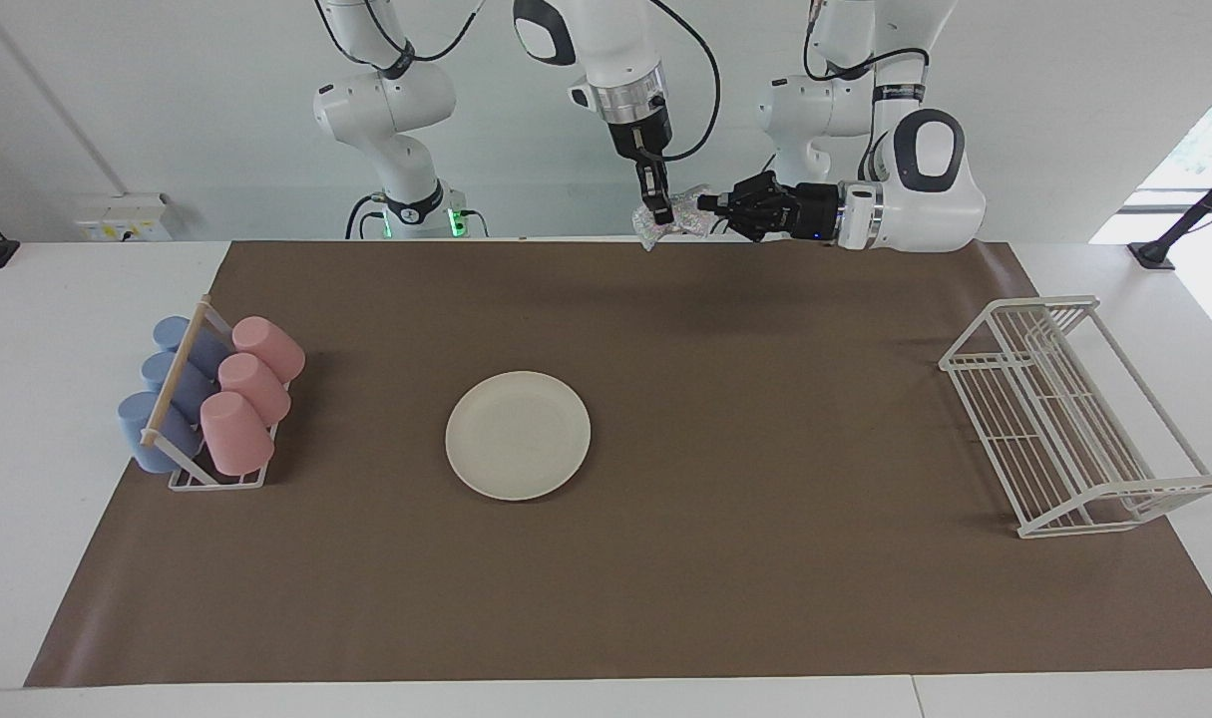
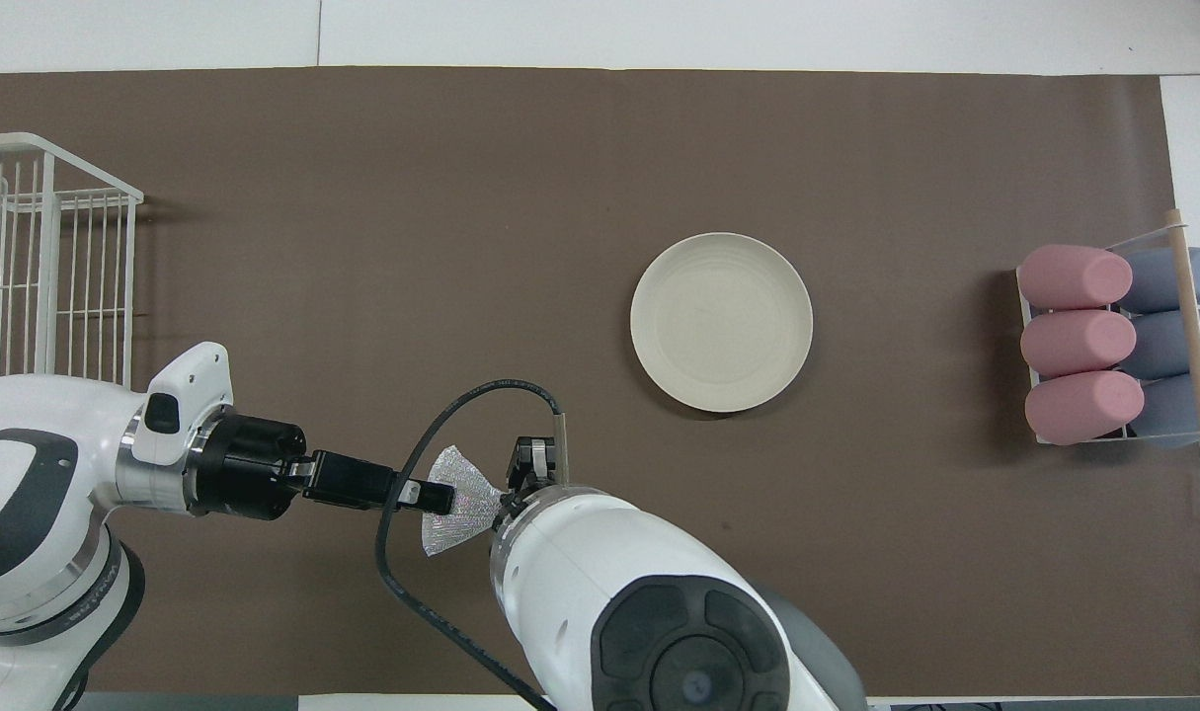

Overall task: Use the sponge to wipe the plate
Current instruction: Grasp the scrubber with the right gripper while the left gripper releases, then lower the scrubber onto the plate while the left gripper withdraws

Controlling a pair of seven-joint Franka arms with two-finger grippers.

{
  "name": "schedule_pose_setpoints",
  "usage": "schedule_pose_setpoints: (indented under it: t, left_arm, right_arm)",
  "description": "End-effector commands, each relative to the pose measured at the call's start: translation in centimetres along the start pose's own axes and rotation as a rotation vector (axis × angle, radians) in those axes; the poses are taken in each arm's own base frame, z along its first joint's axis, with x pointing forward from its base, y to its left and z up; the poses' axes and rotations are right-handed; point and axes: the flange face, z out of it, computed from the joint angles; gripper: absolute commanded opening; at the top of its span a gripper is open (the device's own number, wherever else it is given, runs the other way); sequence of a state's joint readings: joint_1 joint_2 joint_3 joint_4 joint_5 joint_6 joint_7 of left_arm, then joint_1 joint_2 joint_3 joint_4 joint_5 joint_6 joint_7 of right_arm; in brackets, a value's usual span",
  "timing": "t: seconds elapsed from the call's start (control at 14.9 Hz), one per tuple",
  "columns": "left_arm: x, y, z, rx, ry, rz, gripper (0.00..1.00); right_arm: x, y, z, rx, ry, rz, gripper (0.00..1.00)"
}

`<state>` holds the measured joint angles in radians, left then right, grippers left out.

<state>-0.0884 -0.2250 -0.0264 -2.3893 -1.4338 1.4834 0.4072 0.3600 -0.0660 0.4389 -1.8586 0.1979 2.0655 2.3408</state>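
Holding point, facing view: sponge (image 1: 670,217) hangs in the air over the mat's edge by the robots; the left gripper touches it from the side, grip not discernible; the right gripper is closing on it from above, not yet gripping.
Plate (image 1: 518,435): bare on the mat, well apart from both grippers.
Overhead view: sponge (image 2: 458,499) sits between left gripper (image 2: 432,496) and right gripper (image 2: 520,484); plate (image 2: 721,322) lies farther out.
Advice: one gripper should let go before the sponge travels to the plate.
Surroundings: cup rack (image 2: 1113,346) and wire rack (image 2: 37,267) stand at the table's ends, no obstruction.
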Motion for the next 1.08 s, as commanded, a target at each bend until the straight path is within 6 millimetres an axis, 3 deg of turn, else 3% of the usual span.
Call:
schedule_pose_setpoints:
  t: [0.0, 0.07, 0.27, 0.34, 0.54, 0.67, 0.87, 1.01]
  left_arm:
    - [-0.8, 0.6, -0.2, 0.031, -0.007, 0.008, 0.85]
    - [-1.1, 1.1, -0.3, 0.064, -0.012, -0.018, 1.0]
    - [-1.1, 1.6, -1.7, 0.141, -0.006, -0.031, 1.0]
    - [-1.1, 2.1, -2.3, 0.188, -0.008, -0.039, 1.0]
    - [-0.9, 2.7, -4.4, 0.347, 0.002, -0.068, 1.0]
    - [-0.8, 2.7, -5.5, 0.445, 0.0, -0.062, 1.0]
    - [-0.7, 3.0, -8.1, 0.609, 0.018, -0.052, 1.0]
    - [0.0, 2.4, -9.5, 0.751, 0.047, -0.049, 1.0]
  right_arm:
    - [0.8, -0.4, 0.1, -0.004, -0.004, -0.043, 0.0]
    - [1.0, -0.6, 0.1, -0.002, 0.0, -0.072, 0.0]
    - [2.6, -0.4, 0.8, -0.061, 0.079, -0.247, 0.0]
    - [4.7, -1.6, 1.3, -0.062, 0.096, -0.305, 0.0]
    - [12.0, -6.8, 6.9, 0.005, 0.081, -0.439, 0.0]
    - [17.0, -9.1, 10.3, 0.022, 0.086, -0.483, 0.0]
    - [22.1, -9.9, 15.6, 0.043, 0.087, -0.512, 0.0]
    - [24.5, -10.4, 17.4, 0.053, 0.087, -0.515, 0.0]
